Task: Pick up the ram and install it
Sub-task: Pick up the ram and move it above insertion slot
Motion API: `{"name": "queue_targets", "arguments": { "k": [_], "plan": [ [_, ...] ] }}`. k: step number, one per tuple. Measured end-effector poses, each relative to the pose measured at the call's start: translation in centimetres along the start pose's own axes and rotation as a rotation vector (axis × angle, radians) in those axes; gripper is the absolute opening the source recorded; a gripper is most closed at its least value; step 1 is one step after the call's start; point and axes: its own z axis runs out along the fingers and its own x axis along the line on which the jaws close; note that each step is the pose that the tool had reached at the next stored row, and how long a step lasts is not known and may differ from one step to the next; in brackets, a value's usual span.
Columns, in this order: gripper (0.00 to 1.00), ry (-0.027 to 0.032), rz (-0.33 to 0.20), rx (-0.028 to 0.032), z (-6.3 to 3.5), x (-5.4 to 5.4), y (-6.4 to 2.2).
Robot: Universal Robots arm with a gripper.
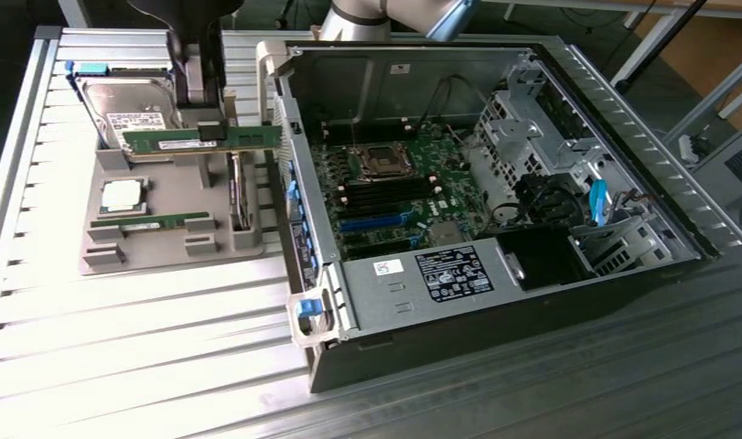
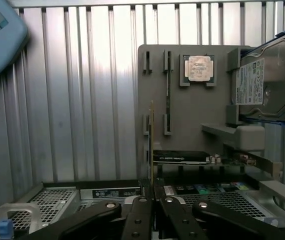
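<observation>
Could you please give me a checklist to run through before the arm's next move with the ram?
1. Grip: the gripper has its fingers shut on the ram: ok.
2. Ram lifted clear of the tray: ok.
3. Ram roughly level in the grip: ok.
4. Second stick lying in the tray, apart from the held one: ok.
5. Case open, motherboard exposed: ok.
6. Memory slots free, latches open: cannot tell.

The ram point(image 1: 202, 140) in the gripper point(image 1: 205, 122) above the grey tray point(image 1: 163, 245), beside the open case point(image 1: 373, 306)
</observation>
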Motion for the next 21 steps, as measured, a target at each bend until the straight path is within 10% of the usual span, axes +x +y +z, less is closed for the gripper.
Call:
{"name": "queue_targets", "arguments": {
  "k": [21],
  "plan": [
    [0.11,0.0077,0.000,0.0003,0.04,-0.1,-3.19]
  ]
}}
